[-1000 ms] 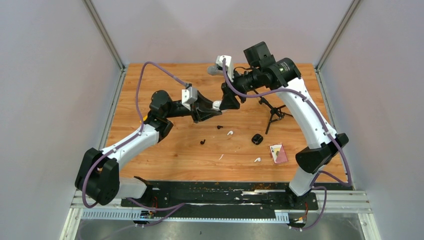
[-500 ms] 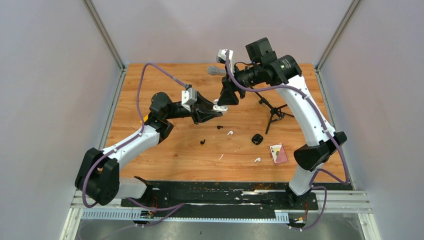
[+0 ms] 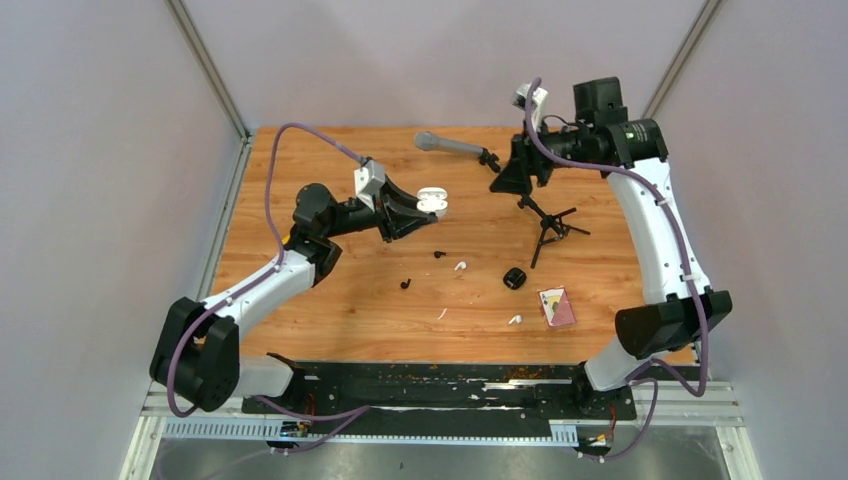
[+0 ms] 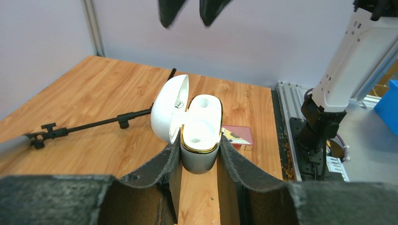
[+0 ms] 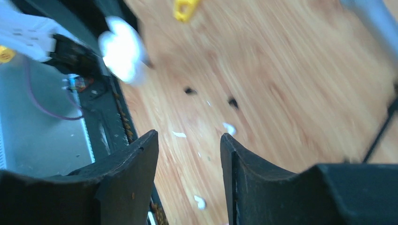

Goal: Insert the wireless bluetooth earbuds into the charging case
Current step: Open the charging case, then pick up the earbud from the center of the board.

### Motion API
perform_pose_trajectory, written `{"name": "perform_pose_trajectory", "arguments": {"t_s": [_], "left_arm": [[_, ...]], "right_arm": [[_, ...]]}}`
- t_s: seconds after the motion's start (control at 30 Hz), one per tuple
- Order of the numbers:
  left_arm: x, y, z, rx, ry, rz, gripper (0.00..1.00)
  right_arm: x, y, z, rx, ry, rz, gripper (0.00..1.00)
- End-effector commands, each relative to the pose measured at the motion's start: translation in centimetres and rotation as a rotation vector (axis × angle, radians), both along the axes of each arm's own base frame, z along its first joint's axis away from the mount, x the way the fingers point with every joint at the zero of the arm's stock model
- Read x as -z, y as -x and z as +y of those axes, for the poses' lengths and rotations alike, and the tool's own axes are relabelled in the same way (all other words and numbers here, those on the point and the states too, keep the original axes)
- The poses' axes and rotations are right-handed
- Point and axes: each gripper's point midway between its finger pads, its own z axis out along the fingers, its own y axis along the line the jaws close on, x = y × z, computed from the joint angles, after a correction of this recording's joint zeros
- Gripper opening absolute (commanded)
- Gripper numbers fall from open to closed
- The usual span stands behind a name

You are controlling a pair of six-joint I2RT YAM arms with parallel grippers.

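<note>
Right jaws withdrawn, left jaws clamping case (image 4: 200,149)

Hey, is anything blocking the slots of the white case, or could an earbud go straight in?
Nothing visible does. The white case, clamped in the left gripper, has its lid open to one side, and both slots look empty.

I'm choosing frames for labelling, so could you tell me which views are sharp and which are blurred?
Right wrist view: wooden table and white earbud smeared by blur, only its own fingers crisp. Left wrist view: white charging case sharp, its interior somewhat washed out. Top external view: evenly lit, sharp throughout.
</note>
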Motion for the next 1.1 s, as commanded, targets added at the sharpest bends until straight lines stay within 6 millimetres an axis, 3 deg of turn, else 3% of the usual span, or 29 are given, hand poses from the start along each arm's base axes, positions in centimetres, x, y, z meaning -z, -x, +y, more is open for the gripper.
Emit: {"name": "perform_pose_trajectory", "arguments": {"t_s": [0.0,0.23,0.37,0.47,0.57,0.63,0.73,0.83,0.93,1.07], "left_arm": [[-4.7,-0.8,2.1,-0.055,0.073,0.003,0.00],[-5.0,-1.7,4.1,-0.119,0.061,0.033,0.00],[-4.7,-2.3,4.5,-0.136,0.047,0.037,0.00],[-4.9,-2.7,4.6,-0.142,0.043,0.035,0.00],[-4.8,-3.0,4.6,-0.149,0.041,0.039,0.00],[-4.4,-3.0,4.6,-0.152,0.038,0.046,0.00],[-4.2,-3.2,4.6,-0.157,0.036,0.054,0.00],[-4.1,-3.4,4.6,-0.163,0.034,0.056,0.00],[-3.8,-3.6,4.6,-0.167,0.030,0.064,0.00],[-4.0,-3.7,4.5,-0.167,0.026,0.065,0.00]], "right_arm": [[5.0,-2.1,-5.9,0.185,0.125,0.016,0.48],[15.8,1.8,-8.6,0.043,0.338,-0.059,0.35],[19.6,1.6,-8.6,0.079,0.390,-0.088,0.31],[21.3,2.9,-8.4,0.018,0.427,-0.027,0.25],[23.9,5.1,-10.1,-0.037,0.530,0.035,0.24],[25.8,5.7,-11.7,0.021,0.620,0.092,0.24],[25.9,6.6,-11.8,0.126,0.631,0.225,0.26],[25.4,7.6,-10.7,0.168,0.618,0.262,0.32],[25.7,8.7,-9.2,0.215,0.567,0.402,0.32],[26.6,8.1,-8.4,0.327,0.549,0.540,0.31]]}}
